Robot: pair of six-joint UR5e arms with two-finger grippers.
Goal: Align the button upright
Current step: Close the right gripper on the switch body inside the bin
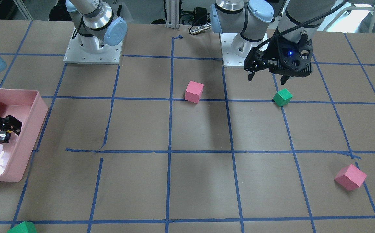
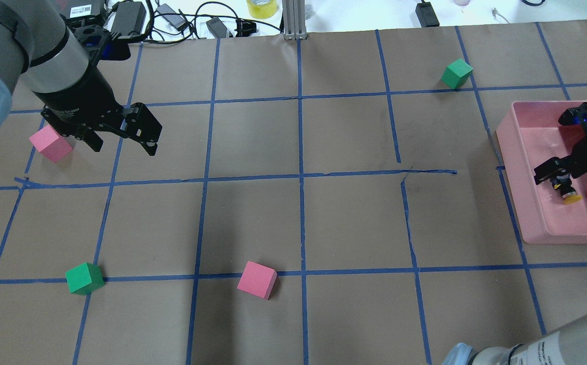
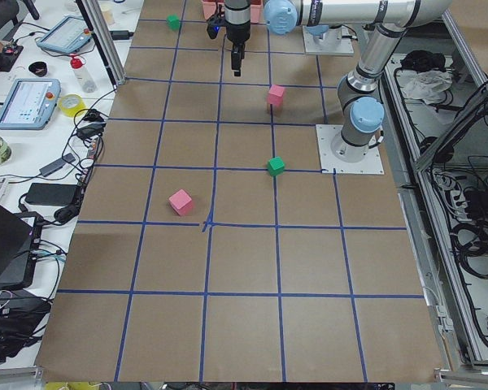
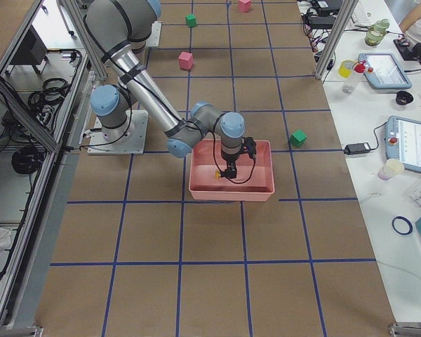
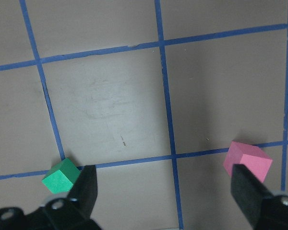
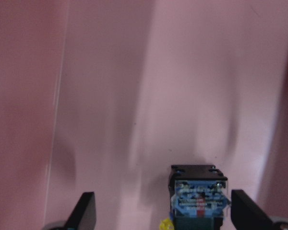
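The button [image 2: 569, 193] lies inside the pink bin [image 2: 514, 152], its yellow cap low and its black body tilted up. In the right wrist view its black-and-grey base [image 6: 199, 196] faces the camera, between the two spread fingers and touching neither. My right gripper [image 2: 552, 177] is open, down in the bin just over the button. It also shows in the front view [image 1: 7, 127] above the button [image 1: 3, 137]. My left gripper [image 2: 123, 144] is open and empty, held above the table far from the bin, also in its wrist view [image 5: 165, 191].
A pink cube [image 2: 50, 143] sits beside the left gripper. A green cube [image 2: 84, 278] and a pink cube [image 2: 257, 280] lie near the robot's side. Another green cube [image 2: 456, 73] lies at the far side, near the bin. Blue tape grids the brown table.
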